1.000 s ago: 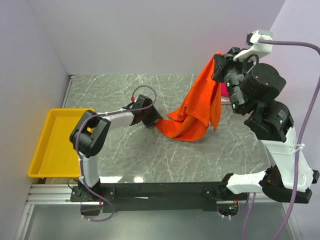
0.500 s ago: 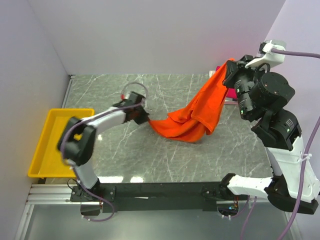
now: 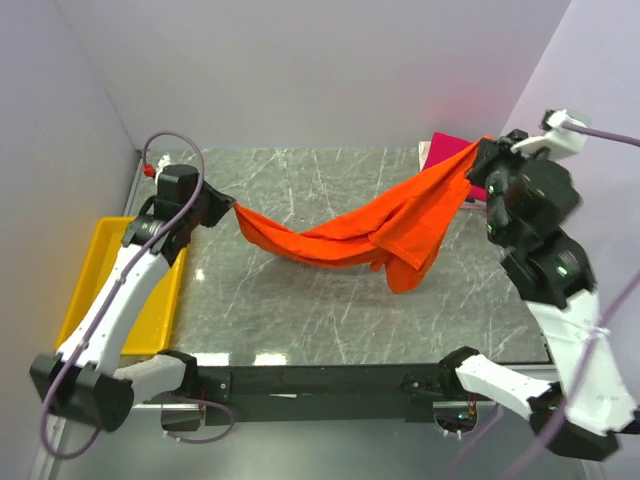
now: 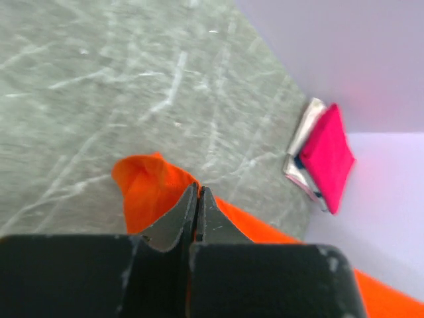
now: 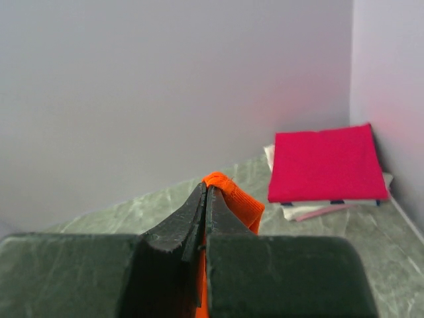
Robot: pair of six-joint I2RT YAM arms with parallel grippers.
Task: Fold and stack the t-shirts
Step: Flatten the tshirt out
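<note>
Hanging between the two arms, the orange t-shirt (image 3: 350, 232) is strung out like a hammock over the grey marble counter (image 3: 300, 320)! It runs from near the far-left corner across to the far-right corner, rumpled and twisted into a long band rather than spread flat. The cloth sags through the middle, and a bunched lobe droops lowest on the right half. Whether that lobe brushes the marble is hard to call from the overhead view.

Over on the left, the left gripper (image 3: 228, 207) is clamped tight on one end of the shirt, out by the counter's left edge. Its wrist camera shows the black fingers (image 4: 179, 215) pressed together, with orange fabric (image 4: 146, 182) puffing out to one side of them. Just beside that arm, off the left edge, sits the yellow tray (image 3: 90, 290).

On the right, the right gripper (image 3: 478, 155) has the other end pinched, raised above the far-right corner. Up close, its fingertips are closed (image 5: 205, 192) on a rolled orange hem (image 5: 235, 199) that bulges out just past them.

And tucked into that far-right corner is the magenta-pink t-shirt (image 5: 326, 162), folded into a neat flat square. It rests on what looks like a pale folded pile (image 5: 331, 209), well apart from both grippers.
</note>
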